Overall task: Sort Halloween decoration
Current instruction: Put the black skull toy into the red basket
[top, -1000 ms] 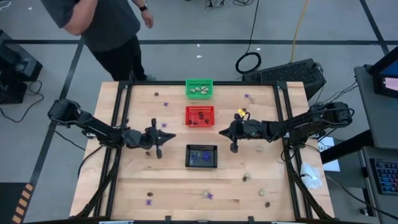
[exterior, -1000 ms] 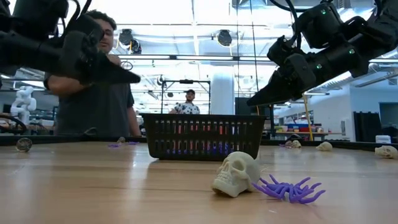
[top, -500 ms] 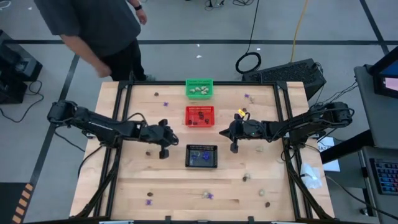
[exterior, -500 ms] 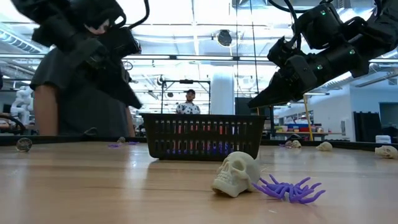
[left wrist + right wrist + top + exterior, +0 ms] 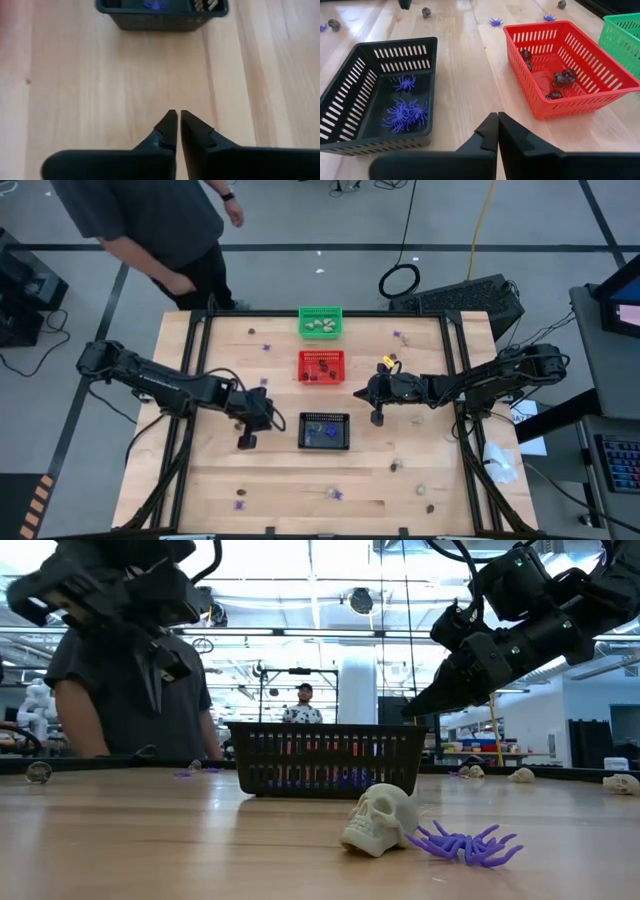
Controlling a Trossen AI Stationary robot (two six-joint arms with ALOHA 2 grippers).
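Halloween trinkets, tiny plastic pieces in purple, pale cream and dark brown, lie partly sorted and partly loose: purple spiders (image 5: pixel 405 112) sit in the black rectangular mesh basket (image 5: pixel 325 430), dark brown pieces (image 5: pixel 560 79) in the red mesh basket (image 5: pixel 322 365) and cream ones (image 5: pixel 321 325) in the green mesh basket (image 5: pixel 320 321), while strays dot the light wooden table (image 5: pixel 210 480) near its front edge, among them a cream skull (image 5: pixel 381 819) touching a purple spider (image 5: pixel 466 843). In the last second my left gripper (image 5: pixel 246 440) has swung from pointing across the table to pointing down, and it now hangs over bare wood just beside the black basket, on my left of it. Its fingers (image 5: pixel 167 125) are all but pressed together, with only a thin slit between the tips and nothing in them. My right gripper (image 5: pixel 377 418) has not moved; it hovers between the red and black baskets on my right side, fingers pressed together and empty. A person in a dark shirt (image 5: pixel 150 220) stands at the table's far left corner. I judge that I am between picks: the left arm is lining up for a fresh descent, but no stray shows under it in my wrist view, so plenty of sorting remains.
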